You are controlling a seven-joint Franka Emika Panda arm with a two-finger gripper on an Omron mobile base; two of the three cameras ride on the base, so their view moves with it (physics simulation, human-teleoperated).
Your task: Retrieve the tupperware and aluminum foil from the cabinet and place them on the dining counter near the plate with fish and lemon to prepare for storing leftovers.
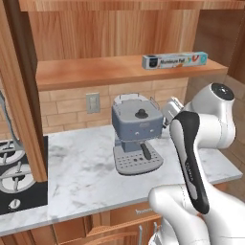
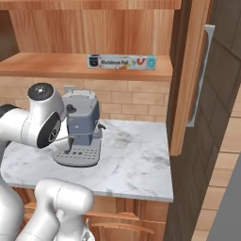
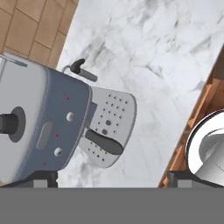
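The hand (image 3: 109, 179) is spread wide and carries nothing; it looks down on the coffee machine (image 1: 138, 135) standing on the marble surface (image 1: 81, 172) below it. The foil (image 1: 174, 60) lies flat on the cabinet (image 1: 28, 91) shelf (image 1: 110, 69), well above the hand and farther back toward the wall, near the shelf's right end in the left base view. No tupperware can be made out on the part of the shelf that shows.

The task looks to be partway along: the tupperware is already gone from the shelf, and the step in hand is the reach for the foil. The next move calls for the hand to rise clear of the coffee machine, turn from looking down to facing the shelf, and come at the box across its narrow side, so the fingers can straddle it without knocking it back along the plank.
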